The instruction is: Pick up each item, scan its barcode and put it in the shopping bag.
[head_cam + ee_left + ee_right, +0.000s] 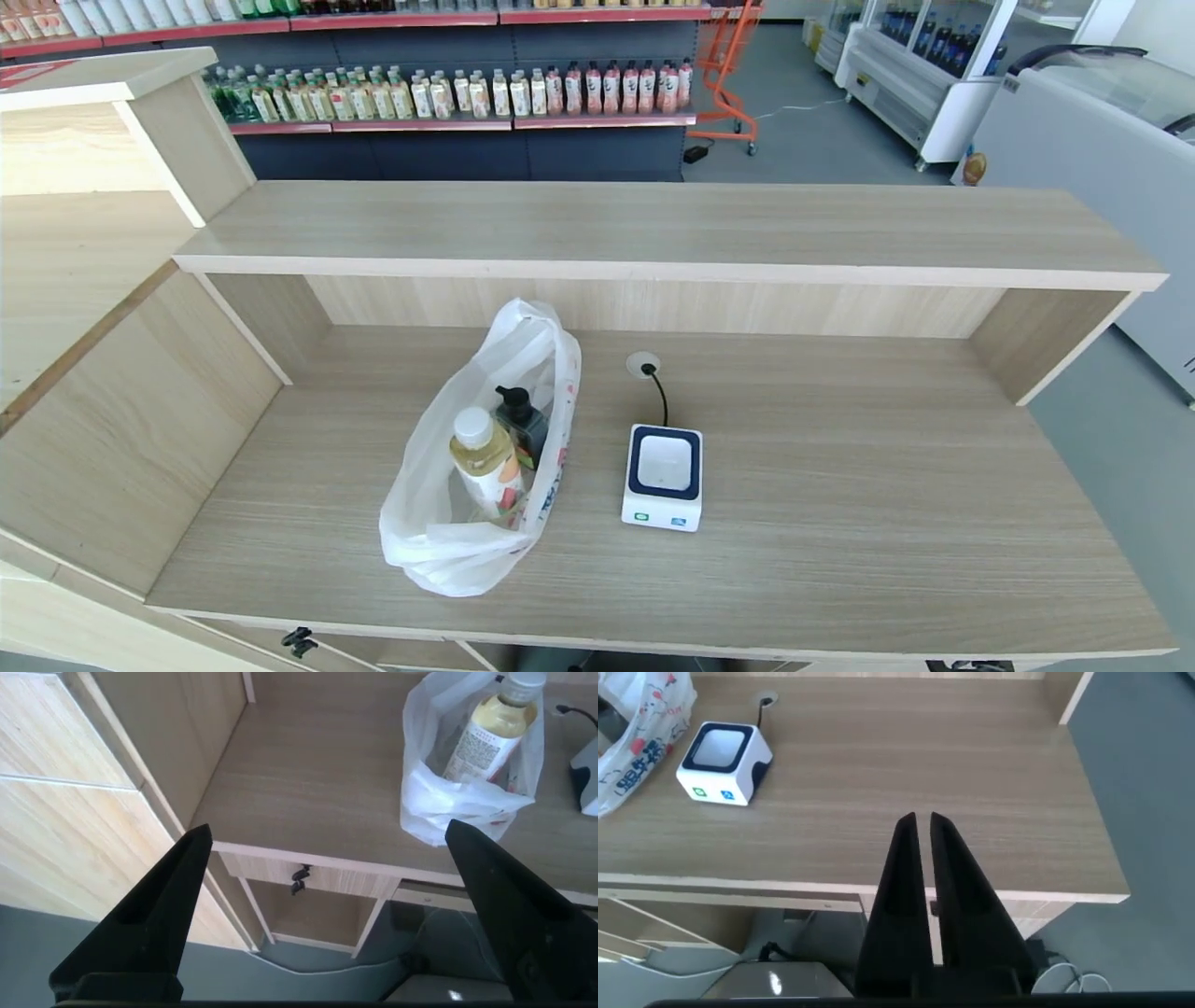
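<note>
The packing looks to be at its last step, or already done: the shopping bag (439,532) stands on the counter (840,485) with a tea bottle (485,462) and a dark pump bottle (523,425) upright inside it, touching each other, and the scanner (663,476) sits just beside the bag with nothing on it. By my reading, the next move calls for checking for another item to fetch. If there is one, a gripper has to come in over the counter edge, take it, show its barcode to the scanner's face and lower it into the bag's open mouth. Neither gripper has anything in hand. The left gripper (327,829) hangs off the front edge of the counter, its fingers (177,887) spread wide and bare. The bag lies ahead of them and off to the side of the farther finger, well apart. The right gripper (922,817) hovers near the front edge too, its fingers (901,877) pressed together on nothing. The scanner and the bag are ahead and well off to one side of the tips.
</note>
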`<state>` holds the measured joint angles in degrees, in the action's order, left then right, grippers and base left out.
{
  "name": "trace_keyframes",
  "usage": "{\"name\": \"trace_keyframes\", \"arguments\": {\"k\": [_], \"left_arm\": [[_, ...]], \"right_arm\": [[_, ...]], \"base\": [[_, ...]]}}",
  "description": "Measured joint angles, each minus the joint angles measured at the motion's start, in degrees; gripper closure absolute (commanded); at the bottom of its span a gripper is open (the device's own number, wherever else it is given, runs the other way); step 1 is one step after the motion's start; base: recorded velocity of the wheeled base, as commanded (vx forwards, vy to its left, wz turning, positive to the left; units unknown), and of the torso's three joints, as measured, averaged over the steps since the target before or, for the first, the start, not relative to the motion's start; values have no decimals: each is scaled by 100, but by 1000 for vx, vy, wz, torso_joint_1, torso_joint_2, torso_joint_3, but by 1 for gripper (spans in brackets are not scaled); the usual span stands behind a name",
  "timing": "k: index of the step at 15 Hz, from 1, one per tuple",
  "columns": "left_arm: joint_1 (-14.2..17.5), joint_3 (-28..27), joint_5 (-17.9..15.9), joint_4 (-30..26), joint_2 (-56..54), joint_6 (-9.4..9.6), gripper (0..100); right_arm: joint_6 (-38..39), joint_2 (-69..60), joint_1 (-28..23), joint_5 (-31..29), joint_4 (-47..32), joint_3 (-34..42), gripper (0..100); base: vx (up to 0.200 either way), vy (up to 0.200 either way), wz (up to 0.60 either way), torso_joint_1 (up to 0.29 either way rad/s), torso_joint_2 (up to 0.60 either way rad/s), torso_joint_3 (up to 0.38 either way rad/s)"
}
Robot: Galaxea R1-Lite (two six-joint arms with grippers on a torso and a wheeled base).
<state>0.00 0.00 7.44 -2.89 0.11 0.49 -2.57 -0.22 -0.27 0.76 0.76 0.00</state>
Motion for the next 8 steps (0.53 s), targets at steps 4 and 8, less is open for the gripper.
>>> {"name": "trace_keyframes", "arguments": {"k": [4, 8], "left_arm": [[0, 0, 0, 0, -4, -2, 0], [0, 0, 2, 0, -9, -5, 0]], "right_arm": [[17, 1, 0, 0, -5, 0, 100], [23, 4, 5, 0, -7, 0, 100]], "base": [[100, 0, 0, 8, 5, -1], [0, 0, 0, 0, 0, 0]]}}
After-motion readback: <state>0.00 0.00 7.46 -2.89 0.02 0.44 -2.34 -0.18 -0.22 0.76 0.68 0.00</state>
